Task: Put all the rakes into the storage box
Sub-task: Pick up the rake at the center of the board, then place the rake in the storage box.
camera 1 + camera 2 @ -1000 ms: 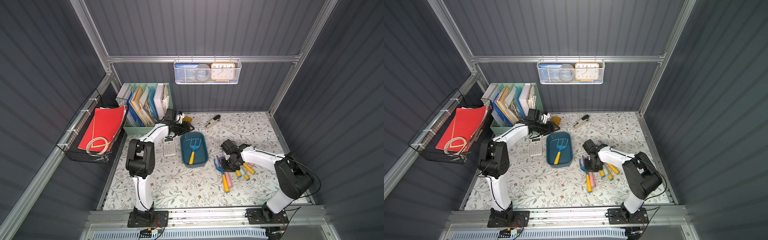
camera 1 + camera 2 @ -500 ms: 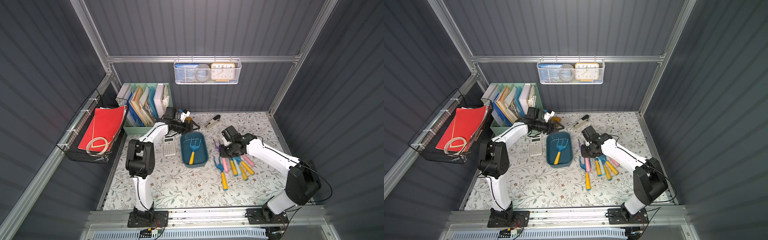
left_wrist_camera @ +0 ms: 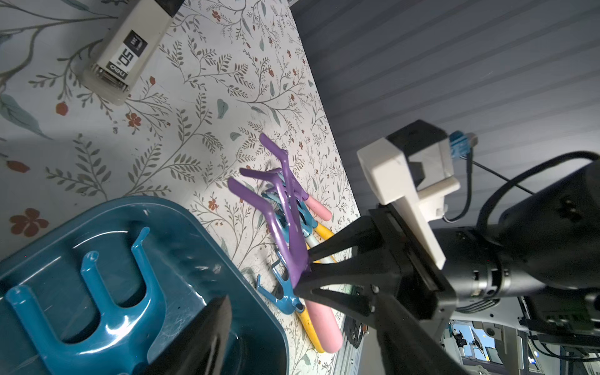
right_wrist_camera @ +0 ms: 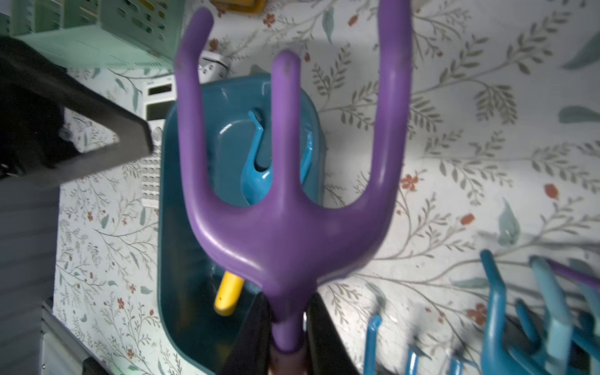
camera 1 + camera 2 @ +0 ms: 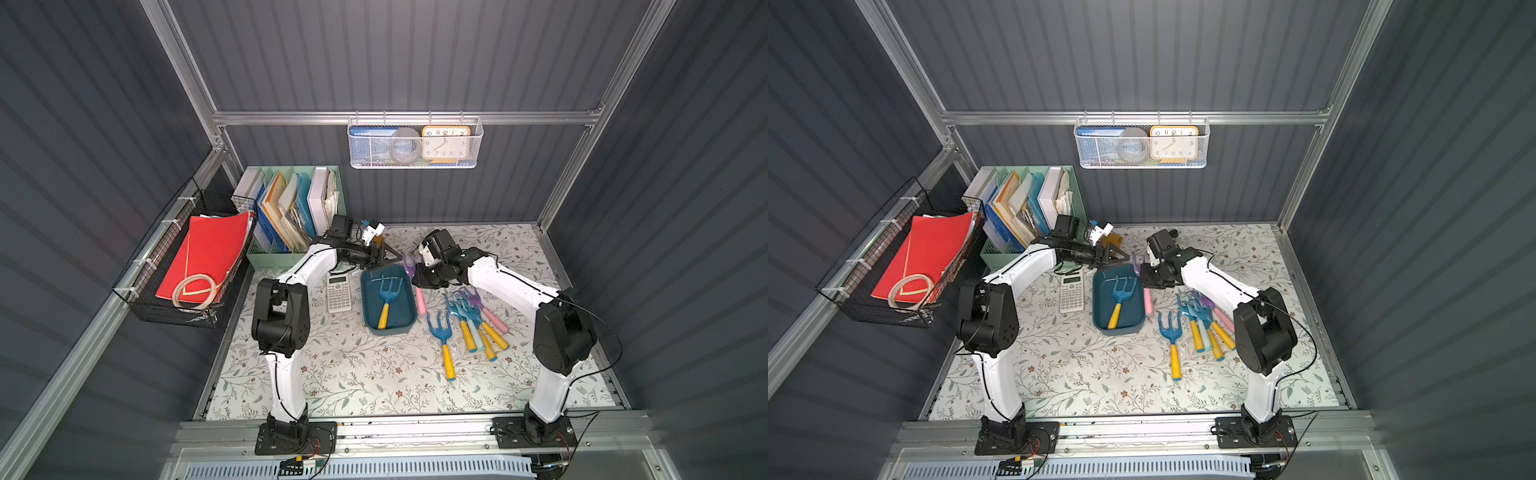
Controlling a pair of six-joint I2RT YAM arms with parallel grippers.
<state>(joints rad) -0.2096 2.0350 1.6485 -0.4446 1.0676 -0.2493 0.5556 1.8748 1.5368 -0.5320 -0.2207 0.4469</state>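
The storage box (image 5: 365, 305) (image 5: 1098, 305) is a dark teal tray in mid-table. A blue rake (image 5: 388, 295) (image 5: 1120, 297) with a yellow handle lies inside it. My right gripper (image 5: 419, 277) (image 4: 287, 324) is shut on the neck of a purple rake (image 5: 409, 264) (image 4: 285, 227) with a pink handle (image 5: 420, 302). It holds that rake raised beside the box's right rim, tines toward the back. My left gripper (image 5: 386, 255) (image 5: 1115, 254) stands open at the box's far end, holding nothing. One of its fingers (image 3: 201, 337) hangs over the box (image 3: 253, 292).
Several loose rakes (image 5: 471, 316) lie in a heap right of the box, one blue rake (image 5: 442, 340) a little apart. A calculator (image 5: 338, 293) lies left of the box, a mint-green file holder (image 5: 291, 216) stands behind it, and a stapler (image 3: 126, 55) lies near the back wall.
My right gripper has lifted the purple rake out of the heap and carried it left and back to the box's right rim. My left gripper has risen and tilted up at the box's far end.
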